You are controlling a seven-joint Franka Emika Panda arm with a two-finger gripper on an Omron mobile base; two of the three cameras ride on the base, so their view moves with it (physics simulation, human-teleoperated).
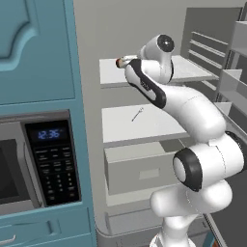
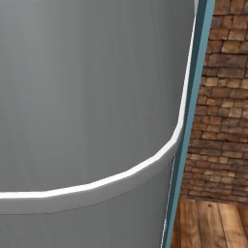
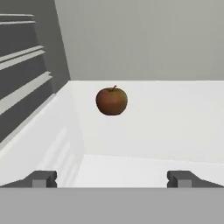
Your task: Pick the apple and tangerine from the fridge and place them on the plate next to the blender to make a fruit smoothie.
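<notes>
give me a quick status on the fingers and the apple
Fingers open, empty, inside the fridge. Apple ahead on the pale shelf, centred between them, not yet touched. Nothing in the way.

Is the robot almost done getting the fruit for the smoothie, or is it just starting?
Just starting, it looks like. The tall grey fridge is open and the white arm reaches toward its upper shelf. In the hand view, the small round dark reddish-brown apple sits untouched on the pale shelf, ahead of the open two-finger gripper. Nothing is in hand. Left: grabbing the apple, finding the tangerine and carrying both to the plate.
</notes>
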